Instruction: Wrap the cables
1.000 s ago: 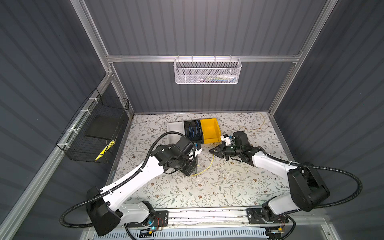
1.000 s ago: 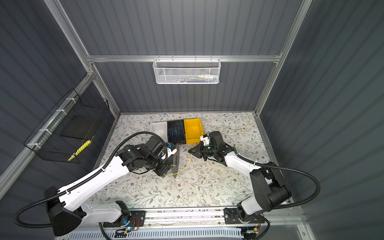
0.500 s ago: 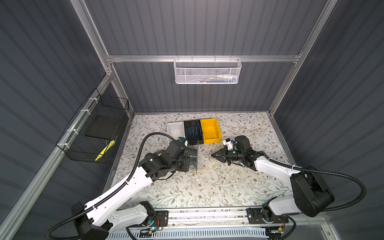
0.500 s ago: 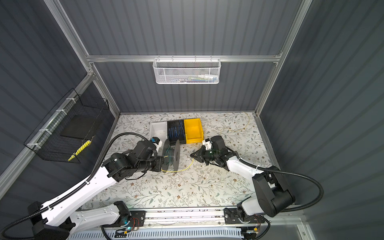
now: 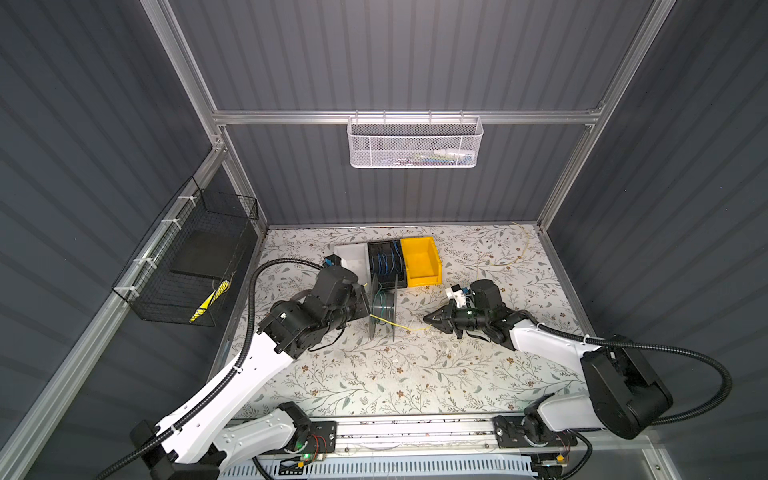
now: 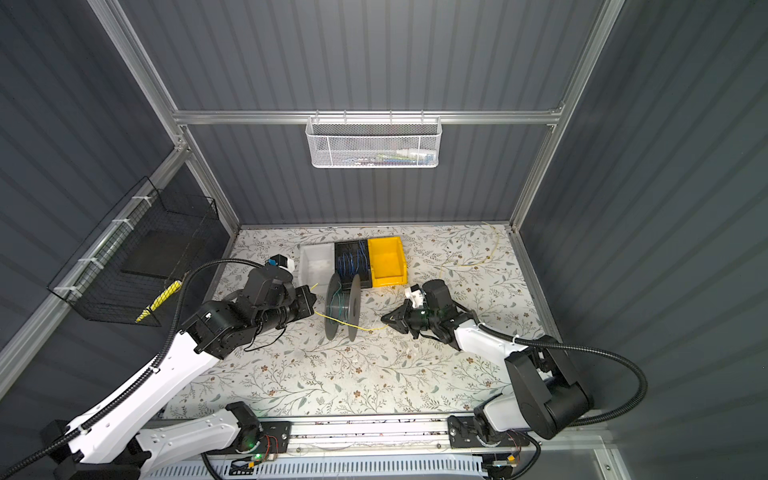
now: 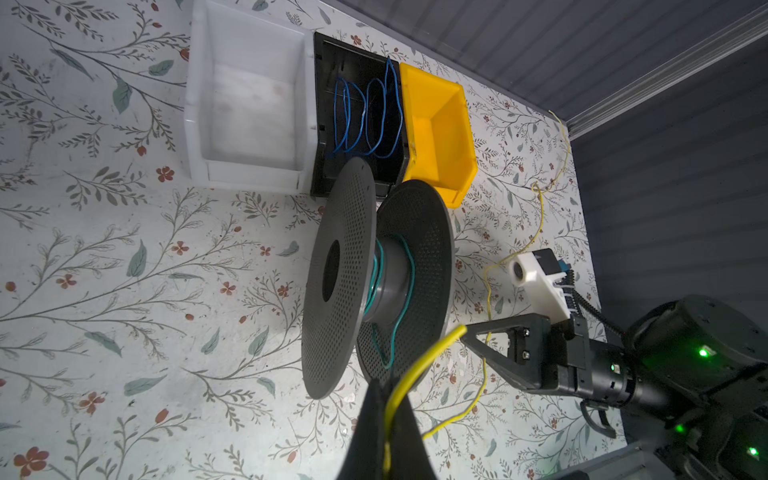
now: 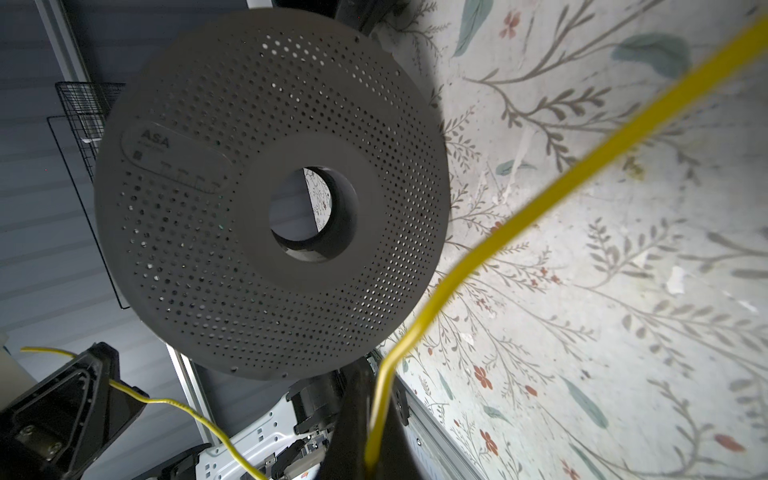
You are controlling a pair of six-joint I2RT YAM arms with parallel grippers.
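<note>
The thin yellow cable point(image 5: 405, 327) point(image 6: 365, 328) runs from my left gripper point(image 5: 365, 306) point(image 6: 313, 309) across the front of a dark perforated spool point(image 5: 384, 305) point(image 6: 343, 307) to my right gripper point(image 5: 426, 319) point(image 6: 383, 319). The spool stands on edge mid-table with green wire on its hub point(image 7: 384, 282). In the left wrist view my left gripper point(image 7: 388, 386) is shut on the cable point(image 7: 419, 365). The right wrist view shows my right gripper point(image 8: 376, 374) shut on the cable point(image 8: 540, 199), beside the spool point(image 8: 270, 191). The rest of the cable point(image 5: 498, 262) trails to the back right corner.
Behind the spool sit a white bin point(image 5: 351, 257), a black bin point(image 5: 384, 259) holding blue wires, and a yellow bin point(image 5: 419, 259). A white mesh basket point(image 5: 415, 143) hangs on the back rail. A black wire basket point(image 5: 195, 266) hangs on the left wall.
My left arm has swung back to the left, uncovering the spool standing on edge. My right gripper has come a little forward. Both stay shut on the cable.
</note>
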